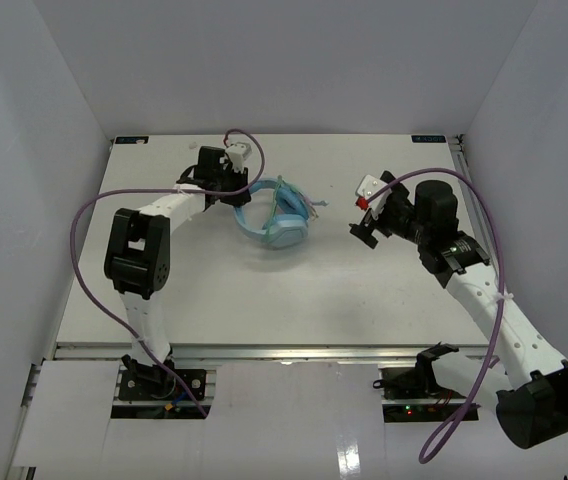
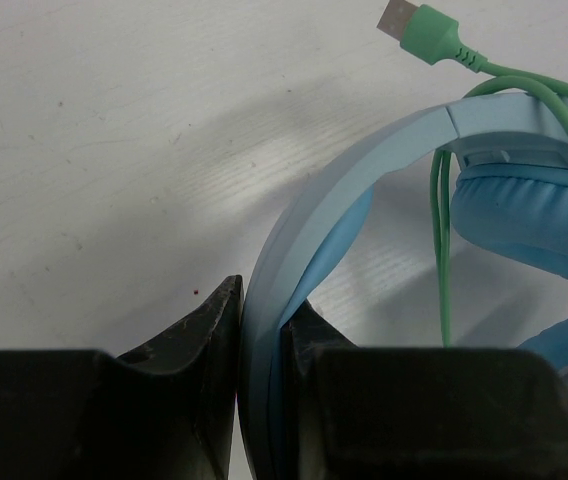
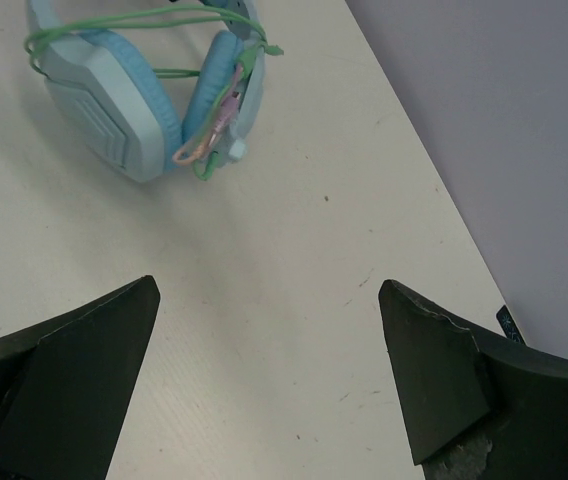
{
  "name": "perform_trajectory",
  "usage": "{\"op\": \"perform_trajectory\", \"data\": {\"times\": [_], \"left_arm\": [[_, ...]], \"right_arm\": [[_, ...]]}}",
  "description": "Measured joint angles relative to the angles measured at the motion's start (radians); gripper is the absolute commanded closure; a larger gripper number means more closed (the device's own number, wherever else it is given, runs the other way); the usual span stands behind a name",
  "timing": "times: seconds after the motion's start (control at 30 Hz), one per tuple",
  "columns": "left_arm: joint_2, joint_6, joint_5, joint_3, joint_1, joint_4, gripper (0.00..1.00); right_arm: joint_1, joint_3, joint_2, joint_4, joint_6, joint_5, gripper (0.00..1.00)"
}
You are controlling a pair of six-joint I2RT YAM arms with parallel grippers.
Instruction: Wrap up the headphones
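Site: robotics lab test cell, as I view it from my remote station. White tabletop (image 1: 364,300) boxed in by plain pale walls (image 1: 24,150). The left arm (image 1: 139,250) and right arm (image 1: 494,300) are bolted to a metal rail (image 1: 294,352) at the near edge. Purple cables (image 1: 84,270) hang in loose loops, and exposed electronics (image 1: 404,408) with small lit lamps sit by the right base.

We see the light blue headphones (image 1: 286,230) held by the headband in the left gripper, left of centre, earcups close together. Their green cable (image 2: 443,260) loops over the earcups, seemingly loosely, with the plug (image 2: 421,27) lying free beside the headband.
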Motion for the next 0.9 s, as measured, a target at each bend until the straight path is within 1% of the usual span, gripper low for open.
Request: {"op": "perform_trajectory", "data": {"times": [0.17, 0.27, 0.33, 0.4, 0.5, 0.57, 0.63, 0.7, 0.9], "left_arm": [[0.098, -0.027, -0.016, 0.027, 0.000, 0.025, 1.00], [0.124, -0.045, -0.017, 0.027, 0.000, 0.038, 0.99], [0.126, -0.056, -0.017, 0.027, 0.000, 0.049, 0.91], [0.126, -0.062, -0.018, 0.027, 0.000, 0.066, 0.80], [0.126, -0.071, -0.024, 0.019, 0.000, 0.089, 0.67], [0.126, -0.075, -0.026, 0.010, 0.000, 0.106, 0.56], [0.123, -0.087, -0.025, -0.001, 0.000, 0.119, 0.49], [0.120, -0.094, -0.024, -0.009, 0.000, 0.130, 0.40], [0.105, -0.105, -0.023, -0.015, 0.000, 0.145, 0.21]], "right_arm": [[-0.007, -0.026, -0.034, -0.009, 0.026, -0.015, 0.03], [-0.015, -0.044, -0.034, -0.018, 0.035, -0.017, 0.03], [-0.021, -0.053, -0.034, -0.023, 0.043, -0.024, 0.03], [-0.027, -0.054, -0.034, -0.027, 0.053, -0.034, 0.03], [-0.035, -0.054, -0.034, -0.028, 0.060, -0.046, 0.02], [-0.039, -0.054, -0.034, -0.028, 0.064, -0.053, 0.03], [-0.042, -0.054, -0.034, -0.029, 0.067, -0.058, 0.02], [-0.045, -0.054, -0.034, -0.029, 0.072, -0.062, 0.03], [-0.052, -0.054, -0.034, -0.029, 0.079, -0.067, 0.03]]}}
